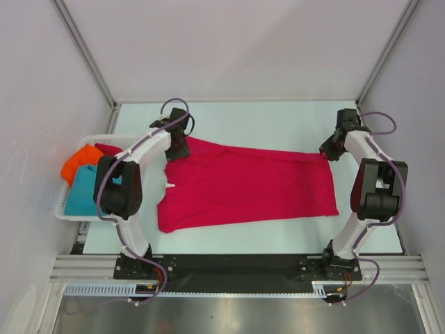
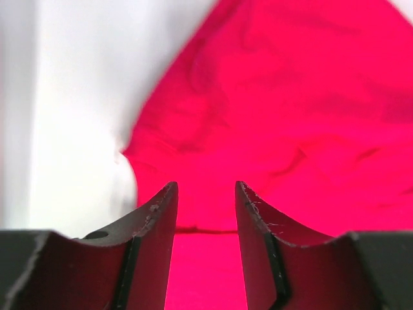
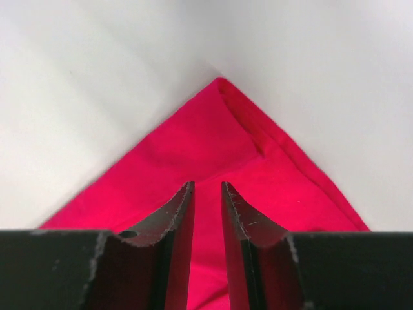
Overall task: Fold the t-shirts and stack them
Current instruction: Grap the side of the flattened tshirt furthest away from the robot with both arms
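The left gripper [image 2: 205, 188] stands with its jaws apart over the far corner of the spread crimson t-shirt [image 1: 243, 184], at the shirt's end nearest the white slotted basket [image 1: 69, 216]. The right gripper [image 3: 206, 186] sits just inside the shirt's other far corner. Its jaws are nearly together with cloth showing through the slit, and I cannot tell whether it pinches a layer. The shirt lies flat on the white table [image 1: 278, 122], its long axis running from one gripper to the other, so each arm is nearest its own corner and the cloth stretches away towards the arm bases. It is soft, matte knit, lightly rippled, with a stitched hem at the right corner. Beside the shirt's basket end, orange [image 1: 78, 163] and teal [image 1: 82, 195] t-shirts sit bunched inside the basket.
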Robot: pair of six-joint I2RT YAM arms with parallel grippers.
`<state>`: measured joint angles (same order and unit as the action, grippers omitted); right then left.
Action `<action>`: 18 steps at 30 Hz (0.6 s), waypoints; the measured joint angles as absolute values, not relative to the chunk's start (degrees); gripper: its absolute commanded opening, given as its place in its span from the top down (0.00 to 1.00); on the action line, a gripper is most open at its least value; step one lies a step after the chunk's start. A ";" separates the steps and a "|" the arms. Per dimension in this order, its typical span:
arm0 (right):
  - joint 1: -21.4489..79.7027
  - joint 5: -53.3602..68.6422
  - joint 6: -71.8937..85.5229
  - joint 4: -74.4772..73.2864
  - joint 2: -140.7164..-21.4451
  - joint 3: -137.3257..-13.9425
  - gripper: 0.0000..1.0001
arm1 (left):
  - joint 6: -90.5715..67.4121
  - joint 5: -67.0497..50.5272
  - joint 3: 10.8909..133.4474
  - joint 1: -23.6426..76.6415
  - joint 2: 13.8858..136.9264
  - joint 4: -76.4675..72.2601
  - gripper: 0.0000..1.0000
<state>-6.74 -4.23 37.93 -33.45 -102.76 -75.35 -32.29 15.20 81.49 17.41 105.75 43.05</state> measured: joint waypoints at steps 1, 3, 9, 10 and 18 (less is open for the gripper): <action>-7.05 -4.12 37.93 -33.39 -102.94 -75.46 0.72 | -31.29 15.97 82.26 17.08 106.15 43.31 0.53; -7.62 -3.99 37.93 -33.15 -103.53 -75.57 0.72 | -29.47 17.80 84.16 16.43 107.07 43.81 0.51; -8.80 -3.60 37.93 -32.62 -105.58 -75.57 0.73 | -25.87 21.71 87.35 15.22 109.12 44.29 0.49; -8.88 -3.60 37.93 -32.64 -105.67 -75.57 0.73 | -25.69 21.98 87.46 15.07 109.43 44.34 0.49; -9.58 -3.57 37.82 -32.27 -105.67 -75.57 0.73 | -25.43 21.87 87.48 14.70 112.84 44.12 0.50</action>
